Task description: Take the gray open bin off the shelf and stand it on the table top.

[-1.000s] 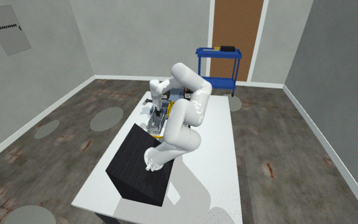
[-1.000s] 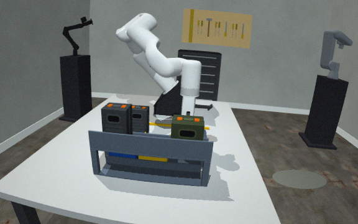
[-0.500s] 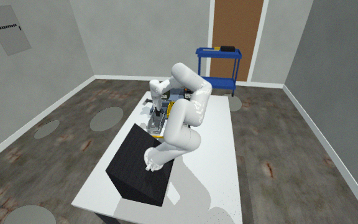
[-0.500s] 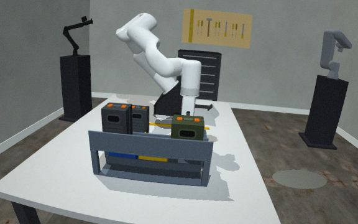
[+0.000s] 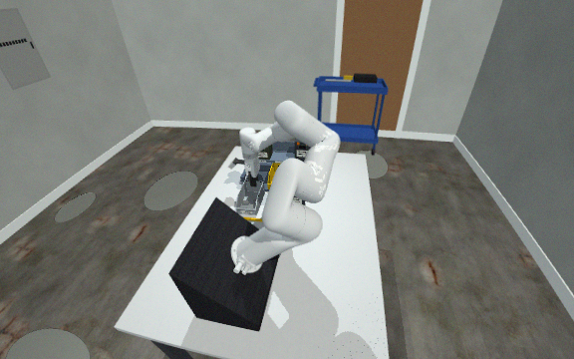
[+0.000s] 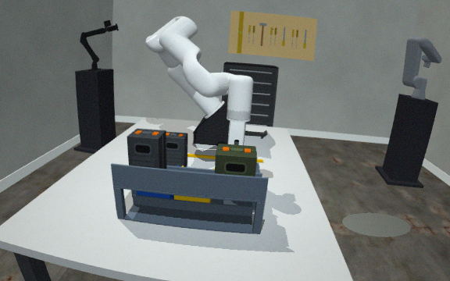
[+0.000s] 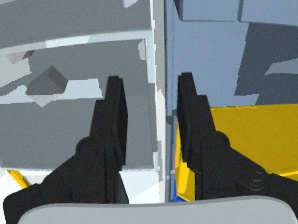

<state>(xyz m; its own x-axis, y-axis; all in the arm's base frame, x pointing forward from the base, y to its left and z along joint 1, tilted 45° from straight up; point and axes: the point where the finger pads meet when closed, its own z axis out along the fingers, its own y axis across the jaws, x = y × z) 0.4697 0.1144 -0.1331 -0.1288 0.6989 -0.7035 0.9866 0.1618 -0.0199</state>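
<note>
The gray open bin (image 7: 80, 63) fills the left of the wrist view, with a small dark part (image 7: 45, 82) inside; in the top view the gray open bin (image 5: 249, 199) sits just in front of the shelf's open side. My gripper (image 7: 151, 93) points down, its two black fingers straddling the bin's thin right side wall with a gap on each side, so it stands partly open. The gripper also shows in the top view (image 5: 252, 180). In the exterior view it is almost hidden behind a green case (image 6: 236, 160).
The gray shelf (image 6: 190, 187) holds a blue bin (image 6: 155, 193) and a yellow bin (image 6: 192, 199). The yellow bin (image 7: 246, 129) lies right beside my right finger. Two dark cases (image 6: 146, 147) and the green case stand on the shelf top. My black base block (image 5: 222, 264) is close behind.
</note>
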